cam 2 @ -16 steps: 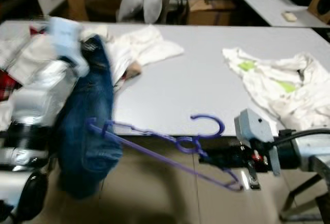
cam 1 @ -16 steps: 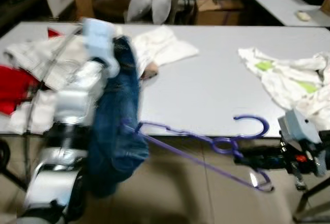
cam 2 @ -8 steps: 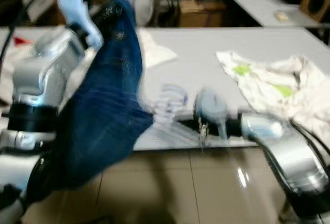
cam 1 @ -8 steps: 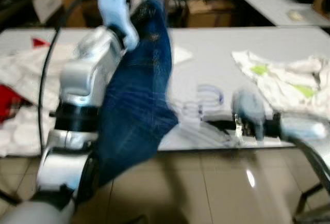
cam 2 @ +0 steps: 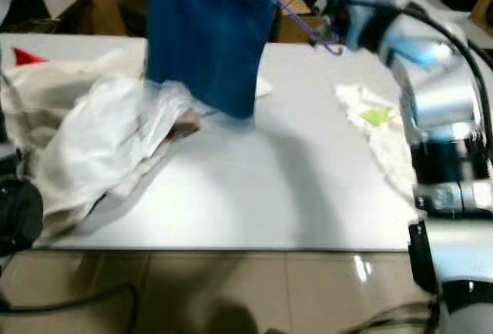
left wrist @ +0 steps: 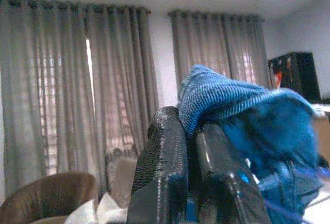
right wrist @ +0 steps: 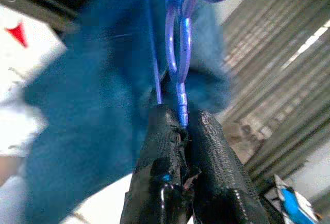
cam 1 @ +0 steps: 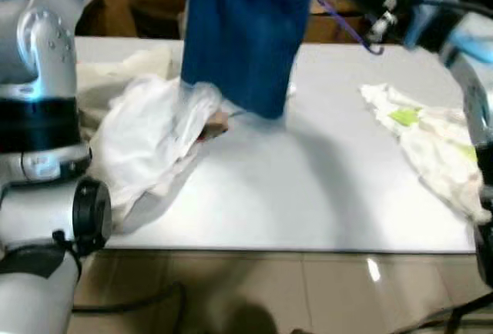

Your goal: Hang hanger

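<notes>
- Right gripper (right wrist: 178, 126) is clamped on the purple hanger (right wrist: 178, 53), fingers pinching its thin wire just beneath the twisted neck; raised above the tabletop's far edge
- The hanger is slim violet wire; its long axis slants from the gripper toward the blue jeans (cam 1: 243, 38), one tip (cam 1: 373, 48) poking free
- Left gripper (left wrist: 188, 146) pinches a fold of the jeans, held high; the denim hangs straight down, its hem reaching the tabletop (cam 1: 308, 188) near the far edge
- White clothes (cam 1: 150, 145) heap at the left edge; a white garment (cam 1: 431, 145) lies along the right edge
</notes>
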